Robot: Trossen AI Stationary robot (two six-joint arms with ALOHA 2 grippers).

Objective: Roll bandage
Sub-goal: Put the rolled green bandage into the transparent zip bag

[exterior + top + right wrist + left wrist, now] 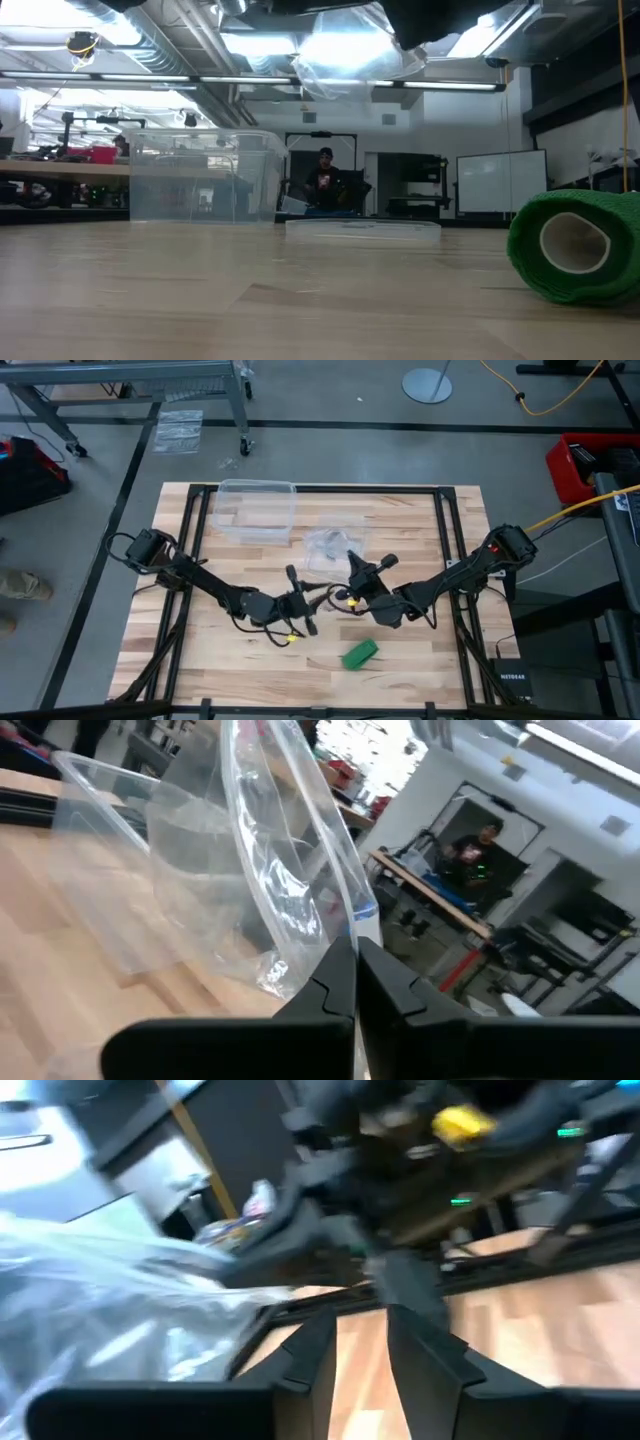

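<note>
The bandage is a compact bright green roll lying on its side on the wood near the table's front edge. In the low view the bandage shows its hollow core, and no gripper touches it. Above the table's middle, my right gripper is shut on a clear plastic bag. My left gripper stands open just left of it, facing the right arm, with bare wood showing between its fingers. The bag lies beside its fingers; whether it touches them I cannot tell. My right gripper pinches the clear plastic bag's edge by its seal strip between its two fingers, which lie about level. The bag stands out beyond the fingertips, crumpled and slack. In the low view the bag hangs high, clear of the table.
A clear plastic container stands at the table's far side, left of centre. A flat clear lid lies beside it. A black frame runs around the tabletop. Bare wood lies around the roll. A person stands far off in the room.
</note>
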